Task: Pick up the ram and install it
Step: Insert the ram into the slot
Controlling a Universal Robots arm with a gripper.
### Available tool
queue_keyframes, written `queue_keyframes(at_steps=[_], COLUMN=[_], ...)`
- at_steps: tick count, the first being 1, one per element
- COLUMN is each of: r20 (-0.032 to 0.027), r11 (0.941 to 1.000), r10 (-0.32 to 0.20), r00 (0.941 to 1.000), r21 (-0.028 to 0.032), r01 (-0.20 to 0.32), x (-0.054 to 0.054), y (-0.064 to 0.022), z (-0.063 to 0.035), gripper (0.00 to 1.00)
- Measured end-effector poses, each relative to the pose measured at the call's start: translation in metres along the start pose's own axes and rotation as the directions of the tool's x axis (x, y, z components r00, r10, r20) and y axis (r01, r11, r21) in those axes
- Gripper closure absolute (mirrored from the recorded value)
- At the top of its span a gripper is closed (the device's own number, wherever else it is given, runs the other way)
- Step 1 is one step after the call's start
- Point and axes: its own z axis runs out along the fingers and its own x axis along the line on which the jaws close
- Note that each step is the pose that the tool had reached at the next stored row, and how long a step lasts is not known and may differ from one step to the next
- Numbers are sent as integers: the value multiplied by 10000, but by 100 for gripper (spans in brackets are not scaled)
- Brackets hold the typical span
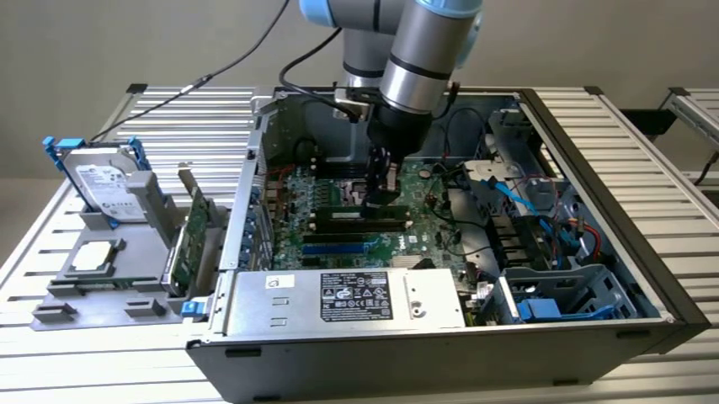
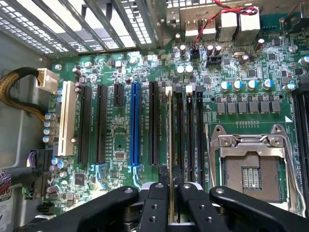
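My gripper reaches down inside the open computer case, just above the motherboard. In the wrist view the gripper is shut on the ram, which I see edge-on as a thin strip running away from the fingers. The stick lines up along the first of the black memory slots, beside the CPU socket. Whether its lower edge sits in the slot I cannot tell.
A blue expansion slot and several black ones lie beside the memory slots. The power supply fills the case's near side, and drive cages with blue cables its right. Outside, on the exterior view's left, a holder carries a green expansion card and a hard drive.
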Motion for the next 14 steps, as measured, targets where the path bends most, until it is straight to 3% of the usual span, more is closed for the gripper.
queue_keyframes(at_steps=[2, 4, 14], r20=[-6, -9, -10], r11=[10000, 9999, 9998], r10=[-16, -24, -34], r00=[10000, 10000, 10000], r21=[-93, -142, -197], r01=[16, 23, 34], x=[-1, -4, -12], y=[-2, -4, -15], z=[7, 20, 64], gripper=[86, 86, 86])
